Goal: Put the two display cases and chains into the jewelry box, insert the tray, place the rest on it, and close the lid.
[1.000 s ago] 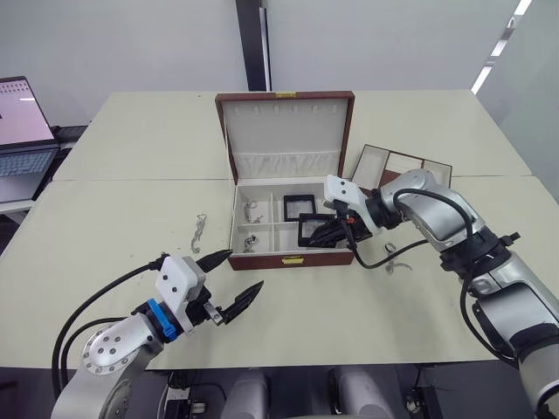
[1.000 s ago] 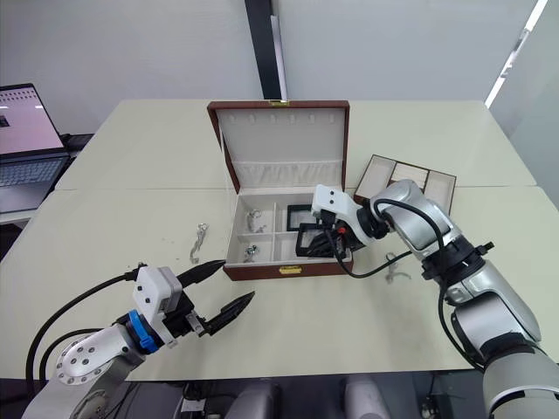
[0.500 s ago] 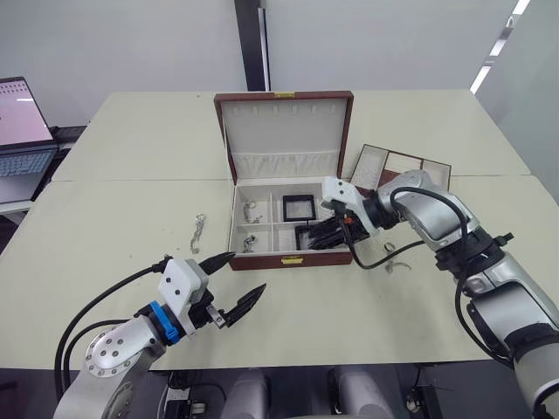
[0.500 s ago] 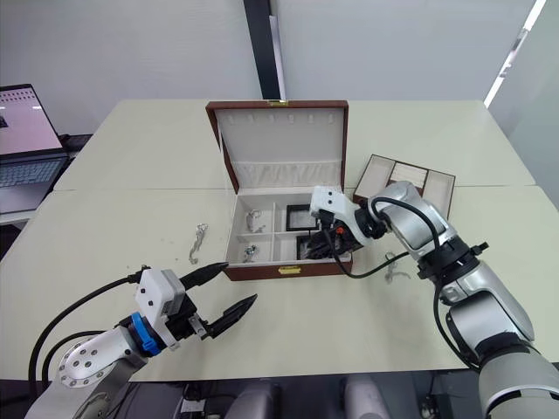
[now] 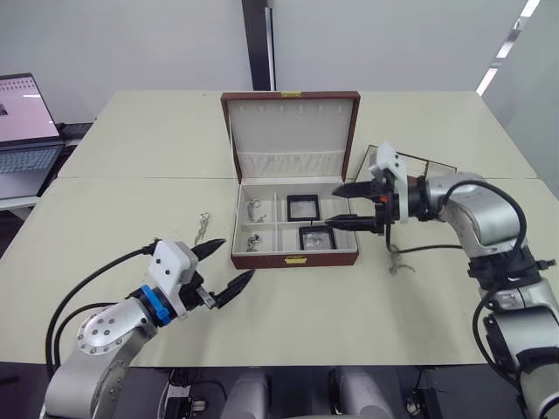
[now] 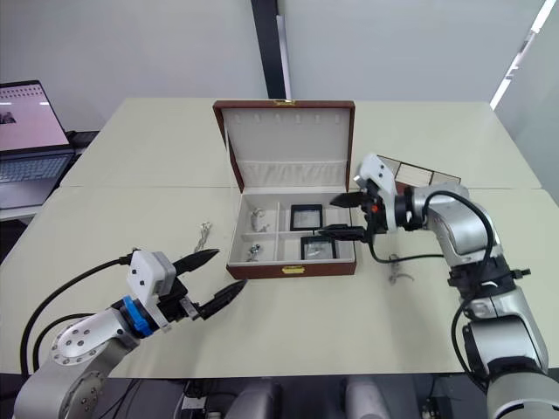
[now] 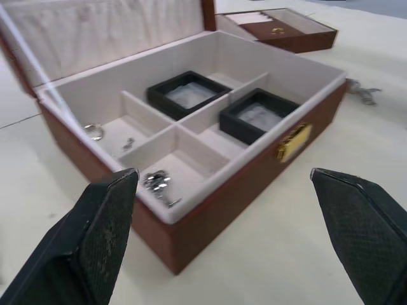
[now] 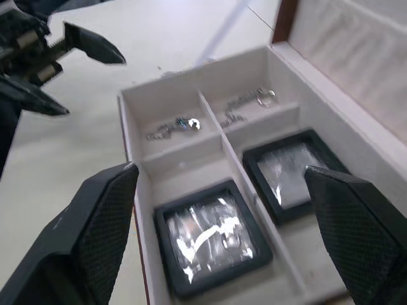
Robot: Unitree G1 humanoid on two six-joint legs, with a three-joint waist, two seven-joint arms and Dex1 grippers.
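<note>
Inside jewelry box [image 5: 295, 257], two black-framed display cases [image 5: 317, 237]; both arms' fingers [image 5: 345, 222] apart.

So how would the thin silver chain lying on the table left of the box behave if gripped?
The thin silver chain is fine-linked, so it probably flops and dangles. Lying flat on the cream table, it looks hard to pinch and slip-prone.

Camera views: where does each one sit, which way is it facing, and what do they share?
Head stereo pair: looks forward and down at the jewelry box on the table; left gripper and right gripper show.
Left wrist view: behind the left fingers, facing the box's clasp side.
Right wrist view: above the box, looking down between the right fingers.
Shared: both display cases in their compartments.
</note>
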